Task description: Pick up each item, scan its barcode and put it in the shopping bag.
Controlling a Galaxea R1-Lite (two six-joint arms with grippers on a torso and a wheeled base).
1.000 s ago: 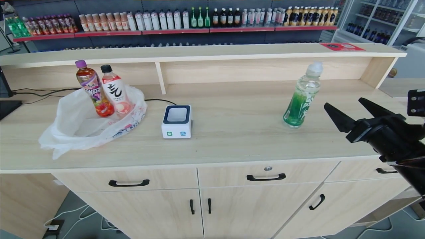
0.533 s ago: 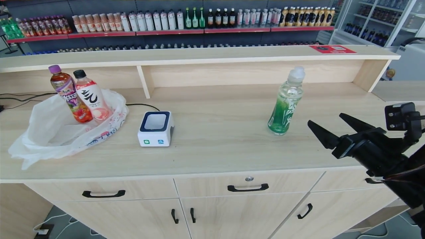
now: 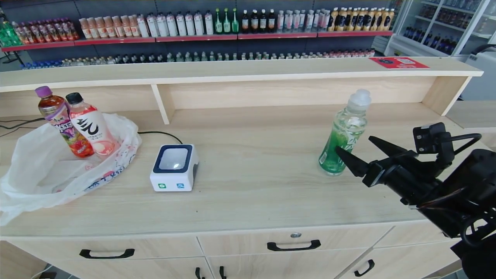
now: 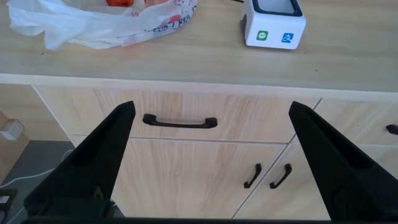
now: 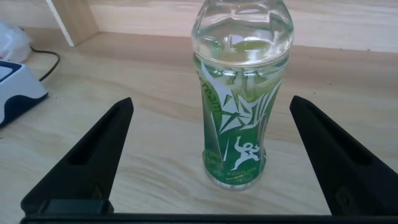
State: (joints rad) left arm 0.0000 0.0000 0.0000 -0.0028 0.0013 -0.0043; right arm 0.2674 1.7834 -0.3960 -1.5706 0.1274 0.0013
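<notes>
The right tool (image 3: 353, 143), spread wide, faces an upright clear plastic bottle with a green label (image 3: 343, 135); far to its left, a white plastic shopping bag (image 3: 27, 182) holds two drink bottles (image 3: 91, 128).

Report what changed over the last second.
The right gripper advanced, open, toward the green bottle and is now close up to it, not gripping. The head camera also shifted. The green bottle, scanner and shopping bag stayed put.

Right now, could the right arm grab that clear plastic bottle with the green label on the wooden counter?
Probably yes. The right gripper is open, and the clear green-labelled bottle stands upright straight ahead of it, with nothing between them on the wooden counter.
</notes>
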